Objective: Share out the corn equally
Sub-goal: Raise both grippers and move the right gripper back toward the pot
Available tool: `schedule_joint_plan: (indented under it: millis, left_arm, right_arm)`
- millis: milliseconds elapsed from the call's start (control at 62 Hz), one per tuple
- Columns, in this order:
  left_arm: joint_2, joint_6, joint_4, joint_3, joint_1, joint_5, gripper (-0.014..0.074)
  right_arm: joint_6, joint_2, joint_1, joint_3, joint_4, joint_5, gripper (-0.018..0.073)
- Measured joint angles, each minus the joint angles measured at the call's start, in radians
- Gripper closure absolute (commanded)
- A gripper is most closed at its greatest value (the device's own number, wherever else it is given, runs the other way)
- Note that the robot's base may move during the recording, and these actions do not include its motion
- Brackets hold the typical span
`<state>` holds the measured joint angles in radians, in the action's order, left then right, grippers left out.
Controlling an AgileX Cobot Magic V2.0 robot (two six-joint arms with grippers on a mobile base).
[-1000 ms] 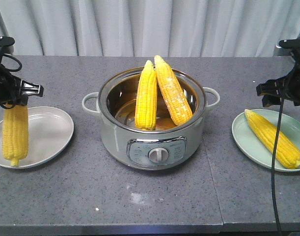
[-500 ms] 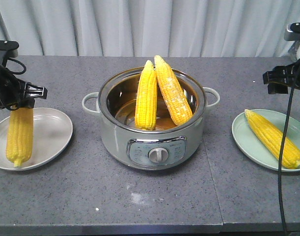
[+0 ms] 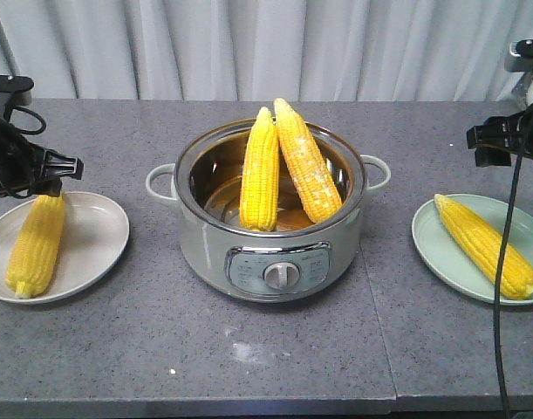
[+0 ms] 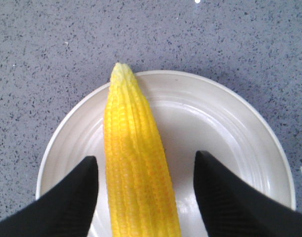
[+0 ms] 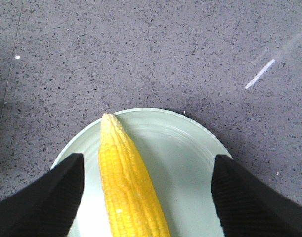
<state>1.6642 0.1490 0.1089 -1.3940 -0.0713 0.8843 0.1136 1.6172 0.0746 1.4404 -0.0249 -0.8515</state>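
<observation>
We list three containers on the grey speckled table (image 3: 275, 367), with a pale curtain (image 3: 275, 48) behind them.

1. Cooker pot (image 3: 205, 249), centre, pale body with two side handles and a dial (image 3: 282, 275) on its front panel. It holds two cobs standing on end, tips up, leaning against the far rim. We note the plain cob (image 3: 260, 170) on the left and the patchy cob (image 3: 308, 161), which has whitish kernels, on the right. The two touch near their tips.

2. White plate (image 3: 92, 231), on the robot's left. It holds one item, the white-plate cob (image 3: 36, 244), lying flat along the plate's outer side. Its pointed end is toward the far edge in the front view. The left gripper (image 4: 146, 160) hangs just above the cob's pointed end. In the left wrist view we see its fingers spread to either side of the cob with plate showing in both gaps, so it grips nothing.

3. Green plate (image 3: 432, 240), on the robot's right. It holds one item, the green-plate cob (image 3: 486, 245), lying diagonally with its tip toward the far left of the plate. The right gripper (image 5: 148, 160) hangs above the plate's far side. We record its fingers as set wide and holding nothing.

Our tally is two cobs in the pot and one on each plate.
</observation>
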Motion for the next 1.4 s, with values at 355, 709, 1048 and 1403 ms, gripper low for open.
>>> schedule_joint_plan:
  millis: [355, 709, 1048, 1403]
  left_arm:
    - [0.0, 0.0, 0.0, -0.083, 0.0, 0.088, 0.0127]
    - [0.0, -0.073, -0.198, -0.354, 0.0, 0.191, 0.0129]
    - [0.0, -0.2, -0.484, -0.386, 0.0, 0.195, 0.0129]
    - [0.0, -0.206, -0.49, -0.386, 0.0, 0.195, 0.0129]
  right_arm:
    - [0.002, -0.026, 0.0, 0.0, 0.025, 0.032, 0.0031]
    - [0.356, -0.171, 0.0, 0.0, 0.502, 0.041, 0.0031]
    - [0.774, -0.143, -0.03, 0.0, 0.936, -0.05, 0.0029]
    - [0.613, 0.019, -0.322, 0.097, 0.624, 0.125, 0.0029]
